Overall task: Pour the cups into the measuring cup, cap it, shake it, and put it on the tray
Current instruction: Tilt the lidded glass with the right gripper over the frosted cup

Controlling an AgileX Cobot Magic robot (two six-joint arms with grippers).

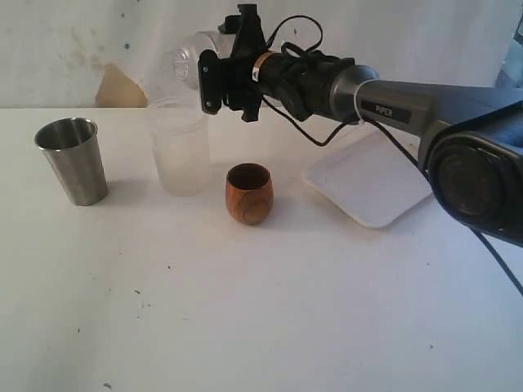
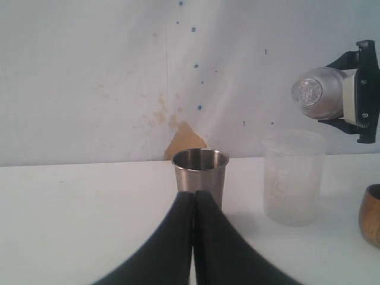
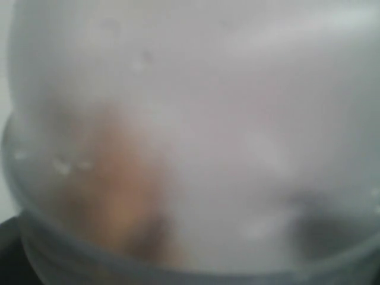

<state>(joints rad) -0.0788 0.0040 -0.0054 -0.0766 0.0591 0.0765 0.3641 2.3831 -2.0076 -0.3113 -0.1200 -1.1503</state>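
Sitting well above the table [image 2: 89, 225], your left gripper [image 2: 193, 237] is pinched shut on nothing, aimed at the steel tumbler [image 2: 200, 172]. Further back, your right arm [image 1: 409, 102] stretches level across the middle, right gripper [image 2: 356, 92] clamping the measuring cup [image 2: 317, 93] on its side, just above the frosted cup [image 2: 294, 178].

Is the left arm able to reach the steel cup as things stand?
Probably yes. The steel cup stands upright straight ahead of the left pincer, with only bare table between them; the plastic cup is off to one side. The pincer is shut, so it would have to open first.
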